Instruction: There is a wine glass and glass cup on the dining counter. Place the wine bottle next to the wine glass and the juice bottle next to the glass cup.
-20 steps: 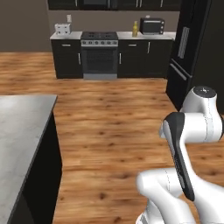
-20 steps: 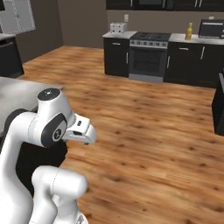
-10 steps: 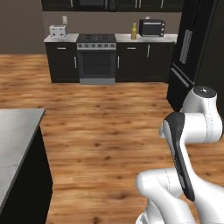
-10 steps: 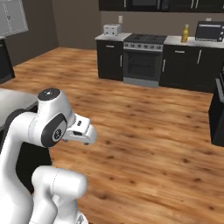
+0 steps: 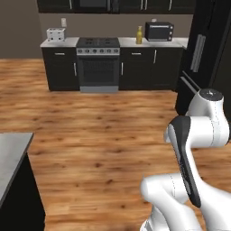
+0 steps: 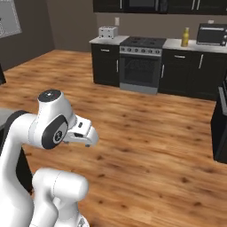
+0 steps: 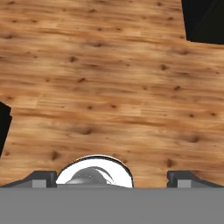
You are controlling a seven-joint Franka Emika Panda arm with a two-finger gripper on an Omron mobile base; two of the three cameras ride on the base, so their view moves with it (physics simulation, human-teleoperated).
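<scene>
The juice bottle (image 5: 139,34) is a small yellow bottle far off on the kitchen counter, between the stove and the microwave; the right base view has this juice bottle (image 6: 185,37) too. A corner of the dining counter (image 5: 10,155) with its grey marble top sits at the lower left. My gripper (image 7: 112,178) is open, its two dark fingertips (image 7: 43,177) wide apart with nothing between them, pointing down at bare wood floor. The arm is folded close over the base. The wine bottle, wine glass and glass cup are out of view.
A stove (image 5: 97,63) with dark cabinets lines the back wall, with a toaster (image 5: 55,34) and a microwave (image 5: 159,31) on its counter. A tall black fridge (image 5: 205,54) stands at the right. Open wood floor (image 5: 103,135) stretches between me and the kitchen.
The whole picture has shifted, so the base has moved: the dining counter has slid further off to the left. The arm keeps its folded pose and the gripper stays open.
</scene>
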